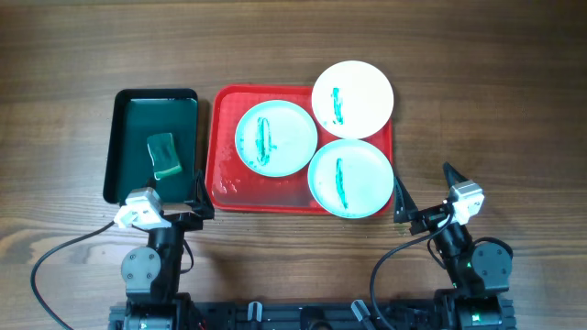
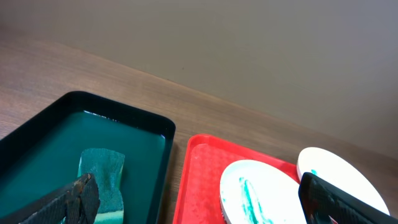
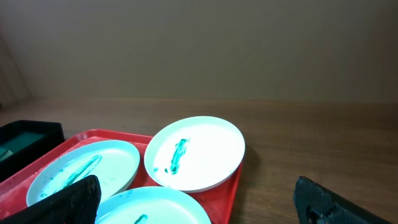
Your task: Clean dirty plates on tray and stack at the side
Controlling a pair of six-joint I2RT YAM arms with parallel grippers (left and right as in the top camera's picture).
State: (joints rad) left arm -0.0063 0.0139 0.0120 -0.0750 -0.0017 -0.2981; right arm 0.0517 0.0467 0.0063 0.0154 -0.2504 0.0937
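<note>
Three white plates with green streaks sit on the red tray (image 1: 223,188): one at the left (image 1: 276,137), one at the front right (image 1: 350,178), and one at the back right (image 1: 353,96) overhanging the tray's corner. My left gripper (image 1: 174,206) is open and empty near the table's front edge, by the front left corner of the tray. My right gripper (image 1: 426,197) is open and empty just right of the front right corner. The left wrist view shows the tray (image 2: 202,180) and the left plate (image 2: 261,193). The right wrist view shows all three plates, the back one (image 3: 196,152) the plainest.
A dark green tray (image 1: 128,137) stands left of the red tray with a green sponge (image 1: 163,154) in it; both show in the left wrist view, the sponge (image 2: 102,174) near the left finger. Bare wooden table lies all around.
</note>
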